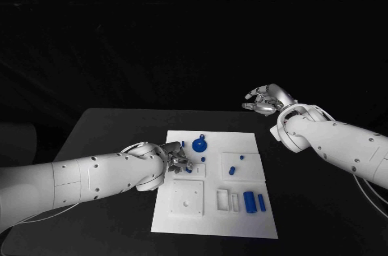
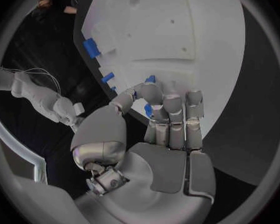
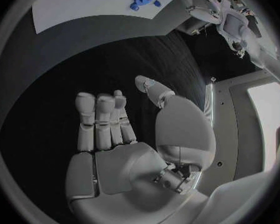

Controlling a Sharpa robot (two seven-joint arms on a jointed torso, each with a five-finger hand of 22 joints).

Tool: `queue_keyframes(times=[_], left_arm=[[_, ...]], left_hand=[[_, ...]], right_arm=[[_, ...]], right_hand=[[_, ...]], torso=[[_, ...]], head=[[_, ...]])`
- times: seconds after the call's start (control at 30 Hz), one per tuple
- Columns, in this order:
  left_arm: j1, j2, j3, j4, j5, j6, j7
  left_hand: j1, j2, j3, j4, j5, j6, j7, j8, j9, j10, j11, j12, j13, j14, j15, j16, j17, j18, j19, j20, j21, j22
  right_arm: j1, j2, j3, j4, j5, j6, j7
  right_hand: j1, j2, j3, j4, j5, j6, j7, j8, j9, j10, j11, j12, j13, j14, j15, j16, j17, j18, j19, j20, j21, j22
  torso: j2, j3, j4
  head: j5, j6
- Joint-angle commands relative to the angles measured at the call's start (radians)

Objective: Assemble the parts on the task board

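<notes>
two hands for you: your left hand (image 1: 175, 161) pinches a small blue part (image 2: 149, 109) at the task board (image 1: 243, 222); your right hand (image 1: 265, 101) hangs released, fingers apart.

Dim room, black all around the task board (image 1: 212, 211), which glows bright white. Wrist views bend edges hard.

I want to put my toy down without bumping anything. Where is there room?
Bare black table left of the task board, and right of it under the right hand. Crowded around the left hand and blue parts.
</notes>
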Motion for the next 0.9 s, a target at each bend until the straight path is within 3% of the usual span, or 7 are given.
queue_keyframes(times=[0.03,0.5,0.9], left_arm=[[-0.003,-0.001,-0.001,0.011,0.005,-0.015,0.010],[-0.003,-0.011,-0.001,0.027,0.009,-0.077,0.024],[-0.007,-0.008,-0.001,0.021,0.001,-0.079,0.017]], left_hand=[[-0.001,0.013,0.006,0.000,-0.004,0.137,-0.118,0.003,0.193,-0.050,-0.043,0.006,-0.001,-0.002,-0.014,0.007,-0.002,0.005,-0.008,-0.131,0.004,0.016],[0.002,0.010,0.008,-0.001,-0.004,0.137,-0.118,0.002,0.195,-0.051,-0.044,0.008,-0.004,-0.002,-0.015,0.008,-0.005,0.006,-0.008,-0.132,0.006,0.015],[0.007,0.007,0.010,0.000,-0.018,0.135,-0.119,-0.001,0.197,-0.054,-0.046,0.011,-0.009,-0.002,-0.016,0.010,-0.010,0.007,-0.007,-0.132,0.010,0.014]], right_arm=[[0.000,0.000,0.000,0.000,-0.006,0.012,0.003],[0.000,-0.003,0.000,0.000,-0.006,0.011,0.003],[0.000,-0.002,0.000,-0.001,-0.006,0.014,0.000]], right_hand=[[-0.002,0.012,-0.006,-0.001,0.005,0.000,0.009,-0.002,0.001,-0.008,0.000,0.005,-0.001,0.003,0.000,-0.005,0.001,0.100,-0.004,-0.002,-0.004,0.001],[-0.004,0.013,-0.009,-0.001,0.008,0.000,0.009,-0.001,0.001,-0.007,0.000,0.007,-0.002,0.004,0.000,-0.005,0.002,0.100,-0.003,-0.003,-0.004,0.002],[-0.007,0.014,-0.011,0.000,0.016,0.001,0.009,-0.001,0.002,-0.007,0.000,0.008,-0.003,0.005,-0.001,-0.005,0.003,0.100,-0.003,-0.004,-0.005,0.003]], torso=[[0.000,0.0000,0.0000],[0.000,0.0002,0.0011],[0.000,-0.0001,0.0007]], head=[[0.000,0.002],[-0.004,0.002],[-0.004,0.001]])
